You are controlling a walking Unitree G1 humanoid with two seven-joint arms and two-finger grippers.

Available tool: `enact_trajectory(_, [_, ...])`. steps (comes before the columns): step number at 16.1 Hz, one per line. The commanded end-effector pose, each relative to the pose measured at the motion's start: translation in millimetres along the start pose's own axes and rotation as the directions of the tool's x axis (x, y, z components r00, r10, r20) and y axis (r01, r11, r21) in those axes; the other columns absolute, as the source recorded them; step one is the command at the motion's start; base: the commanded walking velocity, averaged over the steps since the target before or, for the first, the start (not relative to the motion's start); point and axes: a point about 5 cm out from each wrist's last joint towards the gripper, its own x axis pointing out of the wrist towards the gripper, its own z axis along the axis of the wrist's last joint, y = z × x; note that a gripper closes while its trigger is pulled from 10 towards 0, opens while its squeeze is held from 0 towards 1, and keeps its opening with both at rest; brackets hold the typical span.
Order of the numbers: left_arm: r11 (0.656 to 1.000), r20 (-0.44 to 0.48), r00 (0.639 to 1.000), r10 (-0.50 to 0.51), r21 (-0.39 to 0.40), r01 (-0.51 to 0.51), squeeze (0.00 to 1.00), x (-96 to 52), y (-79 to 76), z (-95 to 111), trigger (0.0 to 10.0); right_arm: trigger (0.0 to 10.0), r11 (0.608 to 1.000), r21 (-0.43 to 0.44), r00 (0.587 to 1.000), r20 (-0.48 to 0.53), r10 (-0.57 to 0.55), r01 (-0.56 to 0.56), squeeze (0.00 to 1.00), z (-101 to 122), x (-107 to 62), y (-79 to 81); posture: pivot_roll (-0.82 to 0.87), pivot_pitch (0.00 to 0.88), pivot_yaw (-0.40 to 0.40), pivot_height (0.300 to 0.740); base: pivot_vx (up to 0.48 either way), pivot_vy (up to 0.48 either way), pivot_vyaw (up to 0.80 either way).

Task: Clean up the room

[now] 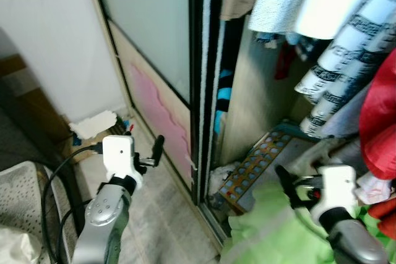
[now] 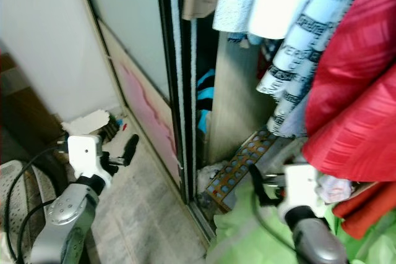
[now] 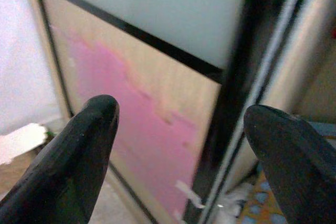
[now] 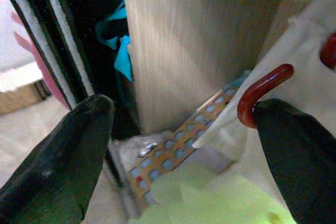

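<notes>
Right gripper (image 1: 286,180), jaws apart, hovers over green cloth (image 1: 272,227) heaped at 5 o'clock in the wardrobe (image 1: 247,91); soft, light, best pinched at a raised fold; left gripper (image 1: 156,149) jaws apart

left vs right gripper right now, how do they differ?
Position: the left gripper is raised over bare floor facing the sliding wardrobe door; the right gripper reaches into the open wardrobe, above the green cloth.
Surroundings: in its wrist view the left gripper faces the door's pink patch; the right gripper faces a patterned board and a red hook.
Shared: both have open, empty jaws.
</notes>
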Motion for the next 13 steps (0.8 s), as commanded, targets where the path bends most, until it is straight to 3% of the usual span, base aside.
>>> enact_trajectory(1, [1.0, -0.012, 1.0, -0.025, -0.006, 0.025, 0.0, 3.3, -2.0, -1, 10.0, 10.0, 0.986, 0.122, 0.98, -0.147, 0.134, -0.117, 0.0, -27, -3.6, 16.1, 0.01, 0.0, 0.017, 0.74, 0.0, 0.0, 0.0])
enact_trajectory(3, [0.998, -0.002, 0.998, -0.056, 0.004, 0.056, 0.0, 6.5, -5.9, 1, 10.0, 10.0, 0.993, 0.096, 0.987, -0.133, 0.086, -0.074, 0.0, -28, -13.6, 9.3, 0.0, 0.0, 0.021, 0.74, 0.0, 0.0, 0.0])
enact_trajectory(4, [0.998, 0.002, 0.998, -0.065, 0.009, 0.065, 0.0, 7.7, -7.0, 2, 10.0, 10.0, 1.0, -0.007, 0.997, -0.075, 0.028, -0.028, 0.0, -22, -19.7, 1.2, -0.01, 0.0, 0.022, 0.74, 0.0, 0.0, 0.0])
enact_trajectory(6, [0.997, -0.002, 0.997, -0.075, 0.003, 0.075, 0.0, 8.2, -8.0, 1, 10.0, 10.0, 0.993, -0.114, 0.999, -0.024, -0.021, 0.018, 0.0, -25, -24.5, -10.9, -0.02, 0.0, 0.024, 0.74, 0.0, 0.0, 0.0])
enact_trajectory(7, [0.997, -0.002, 0.997, -0.078, 0.003, 0.078, 0.0, 8.3, -8.4, 1, 10.0, 10.0, 0.994, -0.103, 0.998, -0.05, -0.03, 0.025, 0.0, -33, -27.3, -15.2, -0.02, 0.0, 0.024, 0.74, 0.0, 0.0, 0.0])
enact_trajectory(8, [0.997, -0.002, 0.997, -0.081, 0.002, 0.081, 0.0, 8.5, -8.8, 1, 10.0, 10.0, 0.998, -0.051, 0.995, -0.094, -0.041, 0.037, 0.0, -42, -29.9, -19.3, -0.02, 0.0, 0.024, 0.74, 0.0, 0.0, 0.0])
enact_trajectory(9, [0.996, -0.001, 0.996, -0.086, 0.002, 0.086, 0.0, 8.7, -9.3, 0, 10.0, 10.0, 0.998, 0.057, 0.989, -0.15, -0.004, 0.013, 0.0, -54, -33.8, -23.1, -0.02, 0.0, 0.024, 0.74, 0.0, 0.0, 0.0])
enact_trajectory(10, [0.996, 0.0, 0.996, -0.087, 0.003, 0.087, 0.0, 8.8, -9.3, 1, 10.0, 10.0, 0.997, 0.081, 0.99, -0.141, 0.027, -0.016, 0.0, -57, -37.2, -26.2, -0.02, 0.0, 0.024, 0.74, 0.0, 0.0, 0.0])
enact_trajectory(11, [0.996, 0.002, 0.996, -0.086, 0.003, 0.086, 0.0, 8.9, -9.3, 0, 10.0, 10.0, 0.999, -0.009, 0.992, -0.125, 0.034, -0.035, 0.0, -60, -40.6, -29.6, -0.02, 0.0, 0.019, 0.74, 0.0, 0.0, 0.0])
enact_trajectory(13, [0.997, 0.007, 0.997, -0.082, 0.005, 0.082, 0.0, 9.2, -8.7, 0, 10.0, 10.0, 0.965, -0.262, 1.0, -0.026, -0.007, 0.0, 0.0, -56, -43.9, -38.7, -0.02, 0.0, 0.016, 0.74, 0.0, 0.0, 0.0])
